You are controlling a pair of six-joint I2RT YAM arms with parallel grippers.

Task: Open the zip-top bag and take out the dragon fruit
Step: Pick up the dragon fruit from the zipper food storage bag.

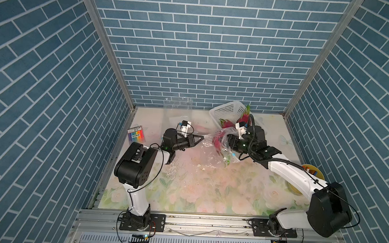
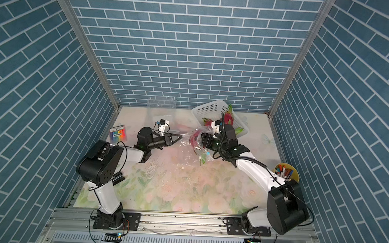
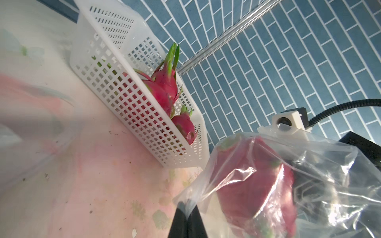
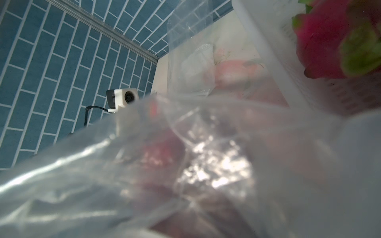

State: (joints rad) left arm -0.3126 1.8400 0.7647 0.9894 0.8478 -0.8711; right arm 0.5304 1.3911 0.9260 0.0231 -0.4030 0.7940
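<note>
On the floral surface [image 1: 196, 190], nearest on the right, a yellow cup of markers [image 2: 286, 172] stands beside the right arm. Farther in, at mid-surface, the left end effector [image 1: 201, 138] is pressed together on a corner of the clear zip-top bag [image 1: 210, 155]. The left wrist view shows the film pinched between its two black fingers [image 3: 181, 220]. The dragon fruit [image 1: 217, 141] is inside that bag, pink through the plastic, between the two arms. The right end effector [image 1: 226, 140] reaches in from the opposite side, right at the fruit. Its jaws stand wide behind crumpled film, and I cannot tell whether they clasp the fruit. Well off to the left, near the side wall, lies a rainbow-striped pack [image 1: 137, 135]. Beyond the right arm, a white perforated basket [image 1: 226, 110] holds more dragon fruits [image 3: 165, 86]. Farthest back, a second clear bag [image 1: 178, 105] stands against the rear wall.
</note>
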